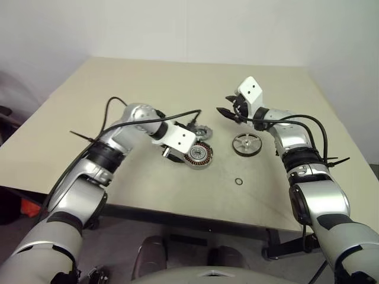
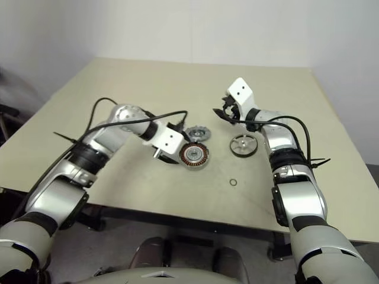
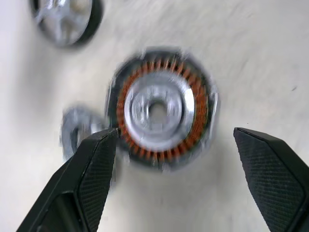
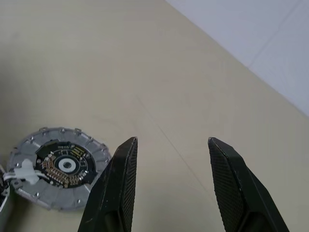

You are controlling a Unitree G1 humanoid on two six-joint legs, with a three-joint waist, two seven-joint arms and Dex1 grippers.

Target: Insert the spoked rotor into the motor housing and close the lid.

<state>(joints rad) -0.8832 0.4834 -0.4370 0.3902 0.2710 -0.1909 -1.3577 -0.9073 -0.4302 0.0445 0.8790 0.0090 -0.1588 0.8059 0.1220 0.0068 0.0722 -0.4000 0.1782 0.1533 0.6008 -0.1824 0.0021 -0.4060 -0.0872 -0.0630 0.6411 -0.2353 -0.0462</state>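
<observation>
Left gripper [image 3: 175, 145]: your L jaws stand wide apart, empty, hovering over the motor housing; nothing pinched between the black textured fingers [image 3: 94, 169].
Right gripper [image 4: 173, 145]: your R jaws are parted w/ bare tabletop showing in the gap, gripping nothing. It's raised above the table, behind the spoked rotor in the head views.
Motor housing [image 1: 199, 155]: round shallow silver metal cup, ring of copper-coloured windings, central bearing. Sits flat on the table just off your L gripper's white wrist block. From the L wrist cam you look straight down into it; no rotor in it.
Spoked rotor [image 1: 247, 144]: small flat silver wheel, wide spokes, dark outer rim, central hub. Lies flat on the table to the right of the housing, apart from it, not touching, near your R forearm.
Lid [image 2: 196, 133]: silver round metal disc w/ notched gear-like edge. Lies on the table just behind the housing, close to it; can't tell if they touch. R wrist cam shows its face w/ a dark circuit-like centre and a white bit at one side.
Small ring [image 1: 238, 181]: tiny thin black ring, alone on the table toward the near edge, in front of rotor and housing.
Table [image 1: 154, 83]: beige flat top, carries all parts.
</observation>
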